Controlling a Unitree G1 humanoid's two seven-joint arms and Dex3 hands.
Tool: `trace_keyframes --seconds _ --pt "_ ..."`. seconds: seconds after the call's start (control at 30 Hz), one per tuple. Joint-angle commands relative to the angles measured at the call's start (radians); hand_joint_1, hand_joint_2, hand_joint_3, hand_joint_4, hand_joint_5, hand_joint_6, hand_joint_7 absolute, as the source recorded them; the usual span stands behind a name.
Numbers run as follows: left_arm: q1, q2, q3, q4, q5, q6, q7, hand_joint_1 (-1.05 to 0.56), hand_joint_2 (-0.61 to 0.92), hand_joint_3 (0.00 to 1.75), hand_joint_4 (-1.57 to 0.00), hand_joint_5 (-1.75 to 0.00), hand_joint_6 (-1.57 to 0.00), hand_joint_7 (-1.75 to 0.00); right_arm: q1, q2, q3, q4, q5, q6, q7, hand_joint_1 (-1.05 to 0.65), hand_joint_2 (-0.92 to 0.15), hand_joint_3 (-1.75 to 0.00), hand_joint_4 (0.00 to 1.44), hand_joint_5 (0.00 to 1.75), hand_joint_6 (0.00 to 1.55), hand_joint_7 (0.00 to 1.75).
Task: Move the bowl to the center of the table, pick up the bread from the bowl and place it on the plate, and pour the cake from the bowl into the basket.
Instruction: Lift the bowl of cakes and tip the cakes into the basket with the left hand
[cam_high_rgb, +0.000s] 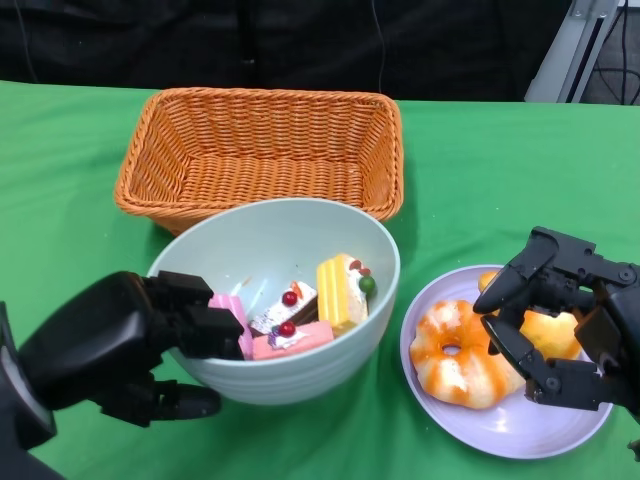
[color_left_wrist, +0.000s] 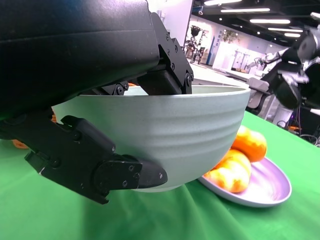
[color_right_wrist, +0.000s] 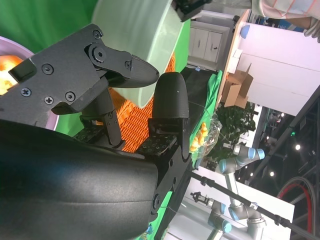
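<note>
On the green tablecloth (cam_high_rgb: 470, 170) (bright hall behind), left hand (cam_high_rgb: 120, 345) gripping the bowl (cam_high_rgb: 290, 300), right hand (cam_high_rgb: 565, 320) closed, empty.

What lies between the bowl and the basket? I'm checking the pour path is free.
Nothing: in the head view the bowl's far rim overlaps the basket's near wall, with no object between them. Whether they touch is unclear.

One bowl (cam_high_rgb: 290, 300) holds three cake pieces (cam_high_rgb: 315, 305) (pink, white and yellow, with a further pink sliver at the rim, hard to separate). At three o'clock from it, one plate (cam_high_rgb: 500, 425) carries two breads (cam_high_rgb: 460, 355). At twelve o'clock stands one basket (cam_high_rgb: 262, 150).
</note>
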Motion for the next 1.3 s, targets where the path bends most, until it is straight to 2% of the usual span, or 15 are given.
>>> trace_keyframes --seconds 0.03,0.17,0.2,0.33,0.4,0.53,0.67,0.8,0.87,1.0,1.2,1.3 --pt "0.004 0.022 0.037 -0.022 -0.107 -0.012 -0.062 -0.26 0.61 0.87 -0.77 -1.74 -0.86 -1.09 -0.004 -0.010 -0.008 0.008 0.014 -0.016 0.003 -0.17 -0.56 -0.88 0.76 1.52 0.68 1.25" --pt "0.001 0.001 0.062 -0.041 -0.276 0.021 -0.143 -0.24 0.58 0.90 -0.79 -1.69 -0.84 -1.18 -0.005 -0.013 -0.009 0.010 0.014 -0.011 0.007 -0.17 -0.57 -0.86 0.76 1.52 0.68 1.25" --pt "0.001 -0.008 0.065 -0.049 -0.317 0.038 -0.166 -0.22 0.56 0.97 -0.79 -1.69 -0.82 -1.23 -0.005 -0.014 -0.009 0.011 0.012 -0.010 0.006 -0.17 -0.58 -0.86 0.76 1.52 0.68 1.25" --pt "-0.021 -0.067 0.079 -0.104 -0.519 0.181 -0.277 -0.21 0.57 1.05 -0.78 -1.74 -0.74 -1.41 -0.005 -0.019 -0.007 0.019 -0.002 -0.016 0.007 -0.18 -0.57 -0.86 0.76 1.52 0.68 1.26" --pt "-0.038 -0.097 0.099 -0.119 -0.558 0.229 -0.315 -0.21 0.59 1.06 -0.78 -1.75 -0.70 -1.50 -0.004 -0.021 -0.005 0.020 -0.004 -0.014 0.009 -0.17 -0.57 -0.87 0.76 1.52 0.67 1.27" --pt "-0.083 -0.158 0.138 -0.112 -0.592 0.282 -0.375 -0.20 0.61 1.05 -0.76 -1.75 -0.64 -1.56 -0.003 -0.022 0.003 0.028 -0.007 -0.021 0.015 -0.17 -0.55 -0.89 0.76 1.53 0.67 1.28" --pt "-0.154 -0.237 0.171 -0.066 -0.613 0.319 -0.422 -0.20 0.68 0.94 -0.75 -1.75 -0.62 -1.57 0.002 -0.031 0.018 0.033 -0.017 -0.015 0.029 -0.18 -0.56 -0.89 0.71 1.62 0.63 1.33" --pt "-0.188 -0.283 0.202 -0.037 -0.602 0.330 -0.453 -0.22 0.71 0.90 -0.75 -1.75 -0.60 -1.58 0.005 -0.037 0.028 0.036 -0.026 -0.018 0.035 -0.18 -0.59 -0.86 0.69 1.68 0.61 1.37" --pt "-0.219 -0.312 0.214 -0.009 -0.591 0.331 -0.456 -0.26 0.82 0.71 -0.74 -1.75 -0.57 -1.60 0.007 -0.041 0.037 0.041 -0.038 -0.026 0.038 -0.21 -0.63 -0.81 0.69 1.73 0.61 1.41" --pt "-0.300 -0.388 0.242 0.084 -0.554 0.343 -0.420 -0.29 0.85 0.63 -0.76 -1.75 -0.60 -1.56 0.013 -0.046 0.052 0.050 -0.055 -0.042 0.042 -0.21 -0.66 -0.79 0.70 1.75 0.61 1.44" --pt "-0.396 -0.455 0.268 0.195 -0.491 0.401 -0.372 -0.31 0.87 0.58 -0.79 -1.75 -0.67 -1.42 0.023 -0.057 0.075 0.046 -0.087 -0.033 0.043 -0.24 -0.67 -0.82 0.74 1.75 0.60 1.48" --pt "-0.437 -0.483 0.278 0.250 -0.469 0.416 -0.346 -0.30 0.91 0.51 -0.78 -1.75 -0.68 -1.43 0.026 -0.058 0.087 0.047 -0.099 -0.037 0.046 -0.24 -0.66 -0.84 0.77 1.75 0.61 1.50"
